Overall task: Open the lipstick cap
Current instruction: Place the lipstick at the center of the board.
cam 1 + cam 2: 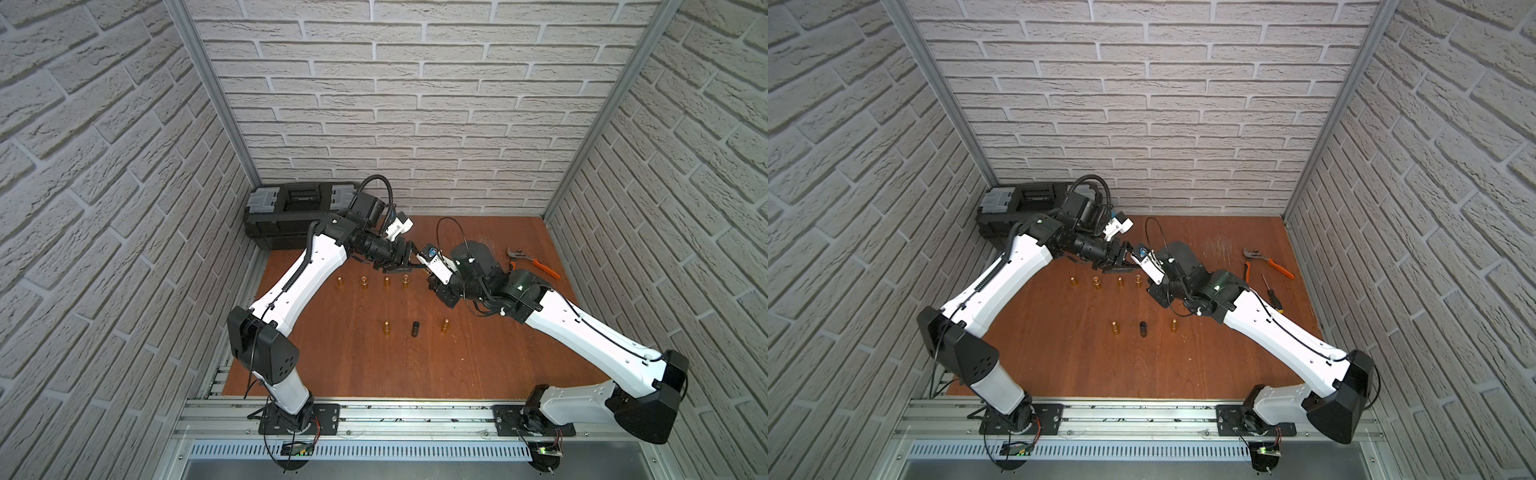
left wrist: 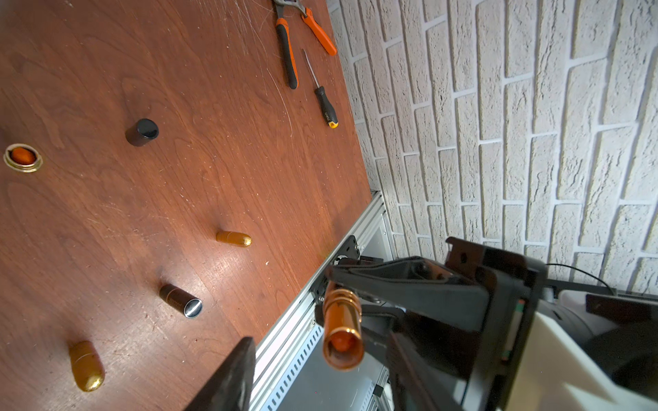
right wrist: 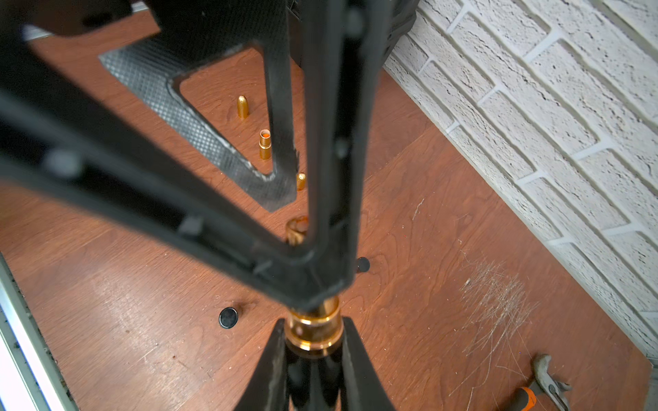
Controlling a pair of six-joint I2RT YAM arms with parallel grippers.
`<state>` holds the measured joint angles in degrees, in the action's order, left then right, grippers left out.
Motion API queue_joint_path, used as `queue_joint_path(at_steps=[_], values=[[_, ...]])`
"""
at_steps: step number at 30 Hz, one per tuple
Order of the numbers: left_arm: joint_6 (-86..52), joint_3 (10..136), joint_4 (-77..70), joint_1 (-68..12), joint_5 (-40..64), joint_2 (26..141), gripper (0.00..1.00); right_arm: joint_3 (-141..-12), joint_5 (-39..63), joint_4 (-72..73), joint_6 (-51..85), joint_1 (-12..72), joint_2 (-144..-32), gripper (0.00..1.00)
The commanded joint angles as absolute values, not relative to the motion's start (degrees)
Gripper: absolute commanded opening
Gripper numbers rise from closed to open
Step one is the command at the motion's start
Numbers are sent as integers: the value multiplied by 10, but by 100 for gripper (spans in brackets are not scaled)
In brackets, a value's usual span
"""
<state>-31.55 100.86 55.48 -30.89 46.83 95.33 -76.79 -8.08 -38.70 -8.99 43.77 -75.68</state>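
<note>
- No word or number can be read for sure.
- The screwdriver [image 2: 325, 105] has tiny white print on its black handle, near the yellow end. It is too small to read.
- The dark tube [image 2: 178, 299] has thin marks on its side. They may be letters, but they are too blurred to tell.
- The toolbox [image 1: 291, 216] has no print that can be made out from the top views.
- A small blue patch [image 1: 432, 252] sits on the white camera of the right arm. It is too small to show any letters on it.
</note>
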Motion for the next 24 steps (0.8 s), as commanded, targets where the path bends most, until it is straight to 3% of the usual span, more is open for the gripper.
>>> queue_joint_path(at_steps=[1, 24], values=[[-298, 1011, 551, -312, 478, 957, 59, -786, -72, -367, -94, 440, -764, 9], [-281, 1037, 570, -315, 450, 988, 24, -785, -68, -363, -96, 439, -764, 9]])
